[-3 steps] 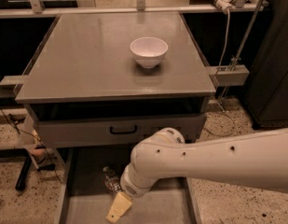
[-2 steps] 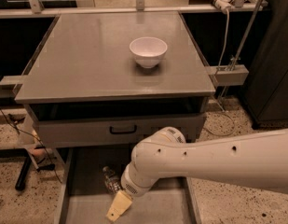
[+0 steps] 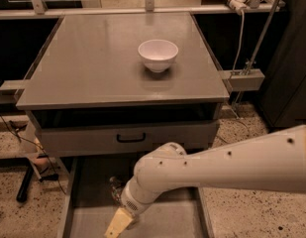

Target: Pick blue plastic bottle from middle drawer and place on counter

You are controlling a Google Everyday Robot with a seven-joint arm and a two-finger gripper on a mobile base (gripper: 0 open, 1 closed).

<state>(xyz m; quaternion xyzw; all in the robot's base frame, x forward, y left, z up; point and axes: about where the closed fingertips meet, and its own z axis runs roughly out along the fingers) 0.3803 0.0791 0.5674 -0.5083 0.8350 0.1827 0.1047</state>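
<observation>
The middle drawer [image 3: 172, 221] is pulled out at the bottom of the camera view, showing its flat grey floor. The blue plastic bottle [image 3: 114, 186] lies in the drawer's left part, only partly visible as a clear ribbed shape behind my wrist. My gripper [image 3: 118, 225] hangs low over the drawer floor, just below and in front of the bottle, at the end of my white arm [image 3: 217, 170], which reaches in from the right. The counter [image 3: 103, 58] is the wide grey top above the drawers.
A white bowl [image 3: 158, 54] stands on the counter right of centre. A closed drawer front with a black handle [image 3: 131, 138] sits right above the open drawer. Metal rails and a bracket [image 3: 244, 78] flank the cabinet. Speckled floor lies on both sides.
My gripper and wrist have shifted slightly left and down over the drawer floor. The bottle and bowl have not moved.
</observation>
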